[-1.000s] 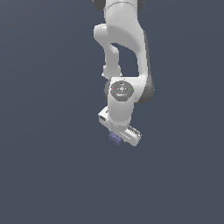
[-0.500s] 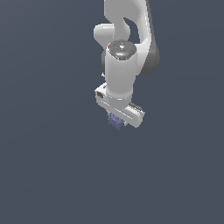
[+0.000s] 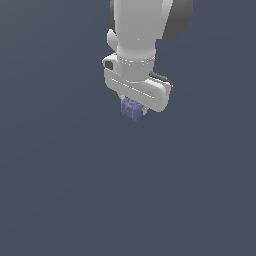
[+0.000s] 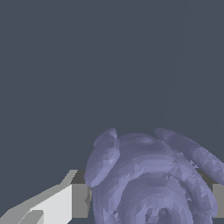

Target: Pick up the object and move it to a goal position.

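The object (image 3: 132, 108) is a small purple-blue lumpy thing with short knobs, hanging just under the white hand of the arm in the exterior view. My gripper (image 3: 133, 111) is shut on it, and the fingers are mostly hidden behind the hand and the object. In the wrist view the object (image 4: 151, 179) fills the near part of the picture, pressed between a grey pad (image 4: 80, 199) on one side and another grey pad (image 4: 218, 200) on the other. It is held up off the plain grey-blue ground.
The white arm (image 3: 137, 35) rises straight up out of the exterior view above the hand. Everything around is a flat, featureless grey-blue surface (image 3: 60, 190) with no other objects or edges in sight.
The arm has risen and come nearer the exterior camera with the object in its grip; the hand has turned and now looks larger and higher in view.
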You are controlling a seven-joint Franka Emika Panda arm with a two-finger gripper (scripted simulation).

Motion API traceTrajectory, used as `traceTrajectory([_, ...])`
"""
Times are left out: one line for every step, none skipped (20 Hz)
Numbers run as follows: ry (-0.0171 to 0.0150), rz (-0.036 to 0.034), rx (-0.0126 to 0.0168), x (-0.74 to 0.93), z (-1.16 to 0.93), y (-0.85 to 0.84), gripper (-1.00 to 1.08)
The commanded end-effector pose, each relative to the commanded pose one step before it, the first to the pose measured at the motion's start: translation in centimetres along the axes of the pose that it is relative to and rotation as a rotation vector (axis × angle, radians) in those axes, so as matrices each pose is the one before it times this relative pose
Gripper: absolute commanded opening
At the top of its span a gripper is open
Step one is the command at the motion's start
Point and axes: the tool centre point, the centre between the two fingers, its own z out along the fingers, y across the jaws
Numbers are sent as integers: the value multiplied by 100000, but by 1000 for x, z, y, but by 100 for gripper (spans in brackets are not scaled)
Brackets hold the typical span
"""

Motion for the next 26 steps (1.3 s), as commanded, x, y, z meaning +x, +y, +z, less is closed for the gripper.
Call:
traceTrajectory([1, 24, -124, -586, -2772, 614, -100])
traceTrajectory([0, 0, 0, -189, -1030, 206, -100])
traceTrajectory([0, 0, 0, -179, -988, 196, -100])
traceTrajectory([0, 0, 0, -170, -940, 185, -100])
traceTrajectory([0, 0, 0, -159, -887, 173, -100])
traceTrajectory([0, 0, 0, -146, -838, 159, -100])
traceTrajectory([0, 0, 0, -131, -786, 144, -100])
traceTrajectory([0, 0, 0, -116, -728, 127, -100])
traceTrajectory([0, 0, 0, -101, -669, 112, -100])
traceTrajectory([24, -64, -11, -124, -621, 67, -100])
traceTrajectory([0, 0, 0, -81, -560, 90, -100])
traceTrajectory([0, 0, 0, -72, -505, 80, -100])
traceTrajectory([0, 0, 0, -64, -450, 71, -100])
traceTrajectory([0, 0, 0, -55, -396, 61, -100])
traceTrajectory([0, 0, 0, -46, -341, 51, -100])
traceTrajectory([-7, -67, 13, -59, -288, 18, -100])
traceTrajectory([0, 0, 0, -28, -232, 32, -100])
traceTrajectory([0, 0, 0, -18, -178, 21, -100])
traceTrajectory([0, 0, 0, -8, -123, 11, -100])
traceTrajectory([0, 0, 0, 2, -69, 1, -100])
traceTrajectory([0, 0, 0, 11, -16, -9, -100])
traceTrajectory([0, 0, 0, 21, 38, -19, -100])
traceTrajectory([0, 0, 0, 30, 92, -29, -100])
traceTrajectory([0, 0, 0, 30, 111, -30, -100])
traceTrajectory([0, 0, 0, 19, 74, -19, -100])
traceTrajectory([0, 0, 0, 7, 27, -7, -100])
